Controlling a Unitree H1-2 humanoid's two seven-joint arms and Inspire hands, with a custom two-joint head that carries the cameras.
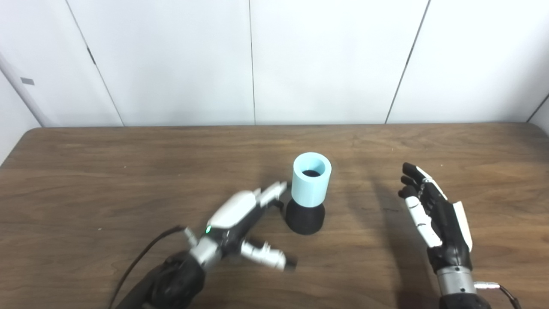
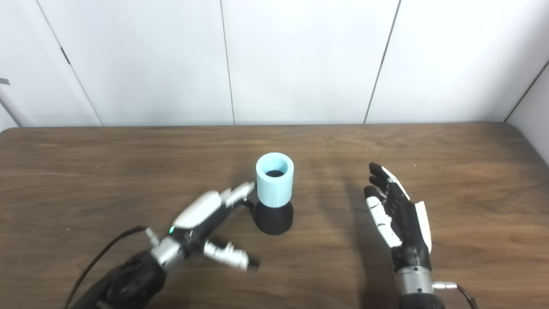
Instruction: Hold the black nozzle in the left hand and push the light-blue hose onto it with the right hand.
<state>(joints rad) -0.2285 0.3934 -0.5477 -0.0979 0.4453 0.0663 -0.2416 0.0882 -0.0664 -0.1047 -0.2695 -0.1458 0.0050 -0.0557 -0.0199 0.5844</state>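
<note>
Hose (image 1: 312, 179), a short light-blue sleeve, already sits upright over the black nozzle (image 1: 305, 219) at mid-table (image 1: 85, 171), so the join looks made. Your left hand (image 1: 240, 219) lies just beside the nozzle's left, fingers spread and holding nothing, fingertips (image 1: 276, 189) near the hose, thumb out toward you. Your right hand (image 1: 433, 214) hovers well apart on the right, open, palm facing the pair, likely clear after the push.
</note>
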